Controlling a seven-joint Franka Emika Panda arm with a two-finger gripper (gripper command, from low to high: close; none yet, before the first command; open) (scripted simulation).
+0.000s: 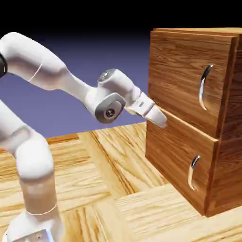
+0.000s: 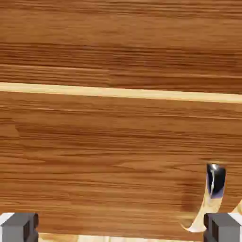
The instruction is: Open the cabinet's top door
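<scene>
Exterior view: the top door [image 1: 190, 78] sits shut on the upper part of the cabinet [image 1: 227, 118], above and to the exterior view's right of the claw [image 1: 162, 125], its curved handle [image 1: 203, 87] well apart from the fingers; in the hand view those fingertips stand wide open with nothing between them (the lower handle [image 2: 212, 196] shows near one)

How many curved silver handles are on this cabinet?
2 in view: the upper handle on the top door, and the lower handle on the bottom panel. The cabinet's far sides are out of sight.
</scene>
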